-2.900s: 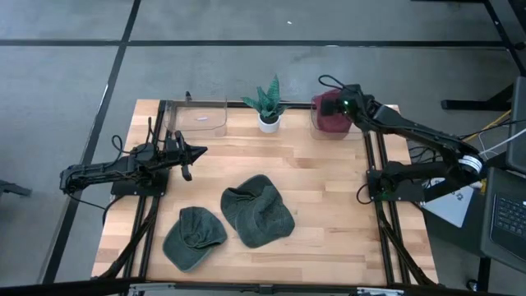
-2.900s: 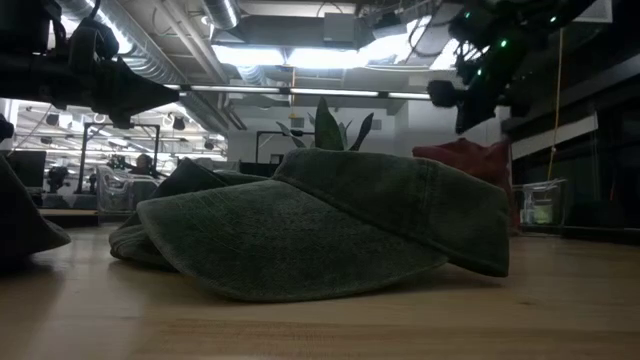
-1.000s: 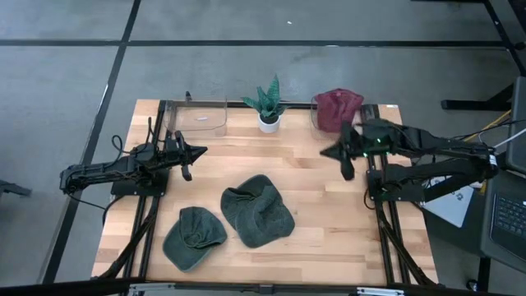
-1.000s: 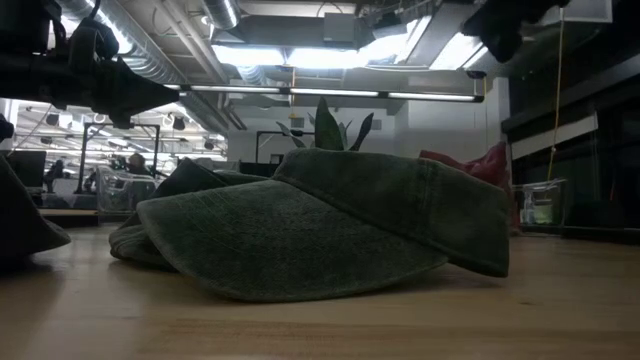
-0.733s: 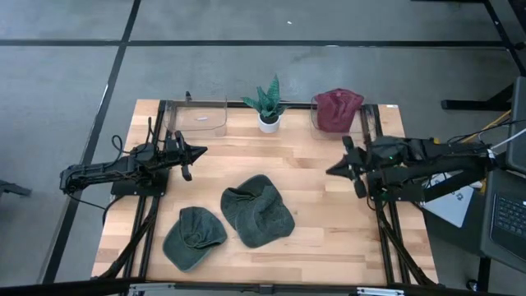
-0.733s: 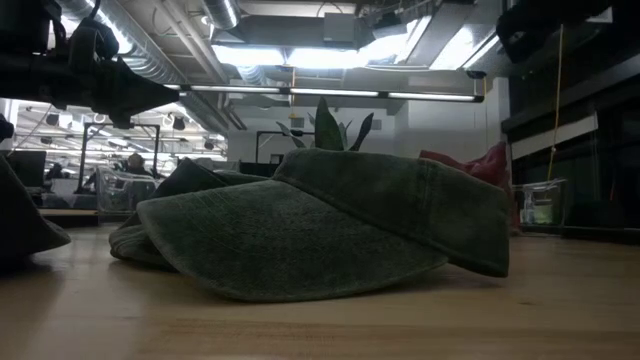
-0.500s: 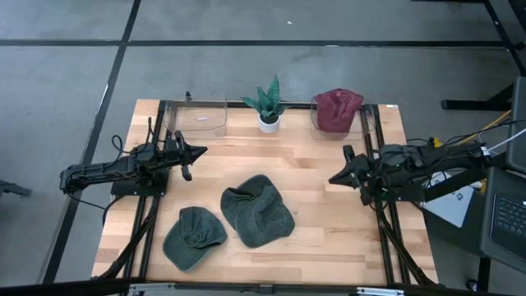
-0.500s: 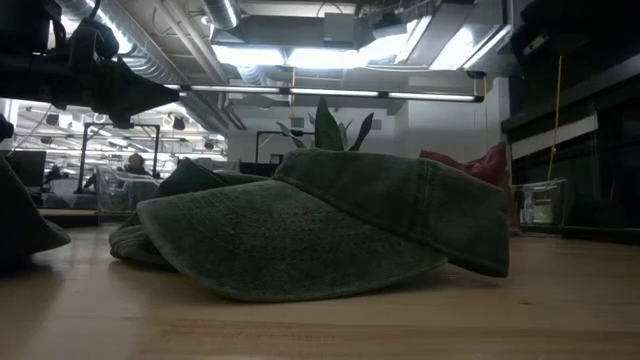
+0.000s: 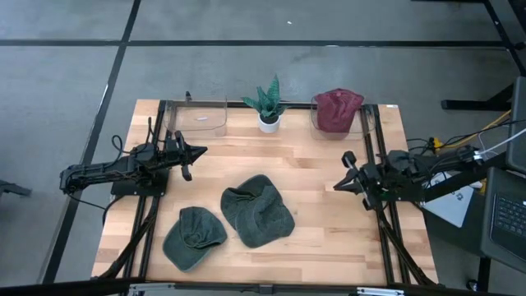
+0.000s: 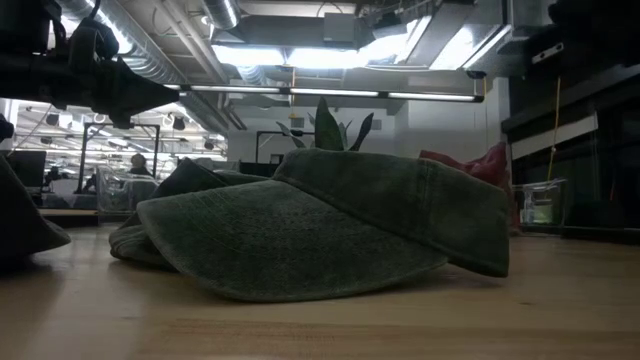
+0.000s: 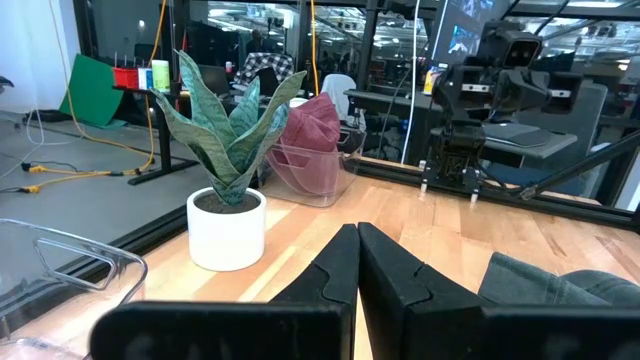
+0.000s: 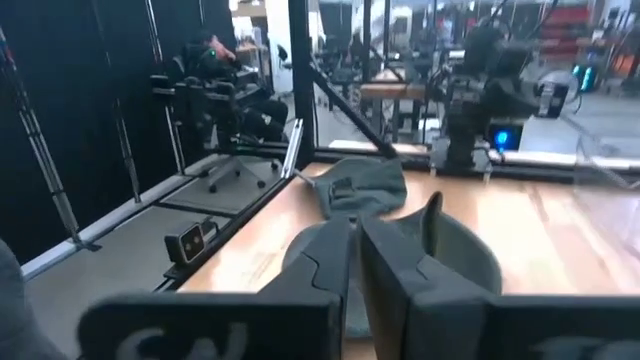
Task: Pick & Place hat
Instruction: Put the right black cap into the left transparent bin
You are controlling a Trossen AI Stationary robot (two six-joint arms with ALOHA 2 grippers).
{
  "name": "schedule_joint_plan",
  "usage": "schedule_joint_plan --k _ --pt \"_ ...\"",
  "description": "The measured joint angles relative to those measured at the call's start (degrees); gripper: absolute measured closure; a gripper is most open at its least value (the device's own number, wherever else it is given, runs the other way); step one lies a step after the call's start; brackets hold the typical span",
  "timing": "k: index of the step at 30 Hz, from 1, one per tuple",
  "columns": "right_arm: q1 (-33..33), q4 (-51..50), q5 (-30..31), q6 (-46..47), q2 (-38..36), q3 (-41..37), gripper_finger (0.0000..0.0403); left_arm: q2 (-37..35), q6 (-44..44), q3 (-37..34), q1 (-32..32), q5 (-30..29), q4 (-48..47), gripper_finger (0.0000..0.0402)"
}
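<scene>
Two green hats lie on the near half of the wooden table (image 9: 312, 214): the larger hat (image 9: 259, 210) sits near the middle, and the smaller hat (image 9: 193, 237) lies just left of it, close to the table's near edge, with their edges almost meeting. A third, red hat (image 9: 335, 111) fills a clear bin (image 9: 316, 123) at the far right edge, while an empty clear bin (image 9: 201, 119) stands at the far left and a potted plant (image 9: 269, 105) stands between the two. The left gripper (image 9: 200, 151) hovers above the left side of the table with its fingers pressed together, pointing toward the middle, well apart from both green hats. The right gripper (image 9: 339, 184) hangs at the right side, just inside the dark rail (image 9: 386, 230) that runs along that edge, its fingers nearly pressed together and holding nothing. Bare wood stretches between the two grippers across the middle of the table, and more lies open to the right of the larger hat as far as the rail. From table height the larger hat's brim fills the foreground, with the plant's leaves and the red hat rising behind it.
</scene>
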Motion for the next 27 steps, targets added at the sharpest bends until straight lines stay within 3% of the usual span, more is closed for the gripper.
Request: schedule_joint_plan --k 17,27 --pt "-0.02 11.32 0.08 -2.11 -6.33 -10.94 0.0377 0.00 0.00 0.00 0.01 0.00 0.00 0.0398" --pt "-0.04 6.03 0.17 -7.05 -14.23 -10.87 0.0377 0.02 0.00 0.02 -0.01 0.00 -0.02 0.0398"
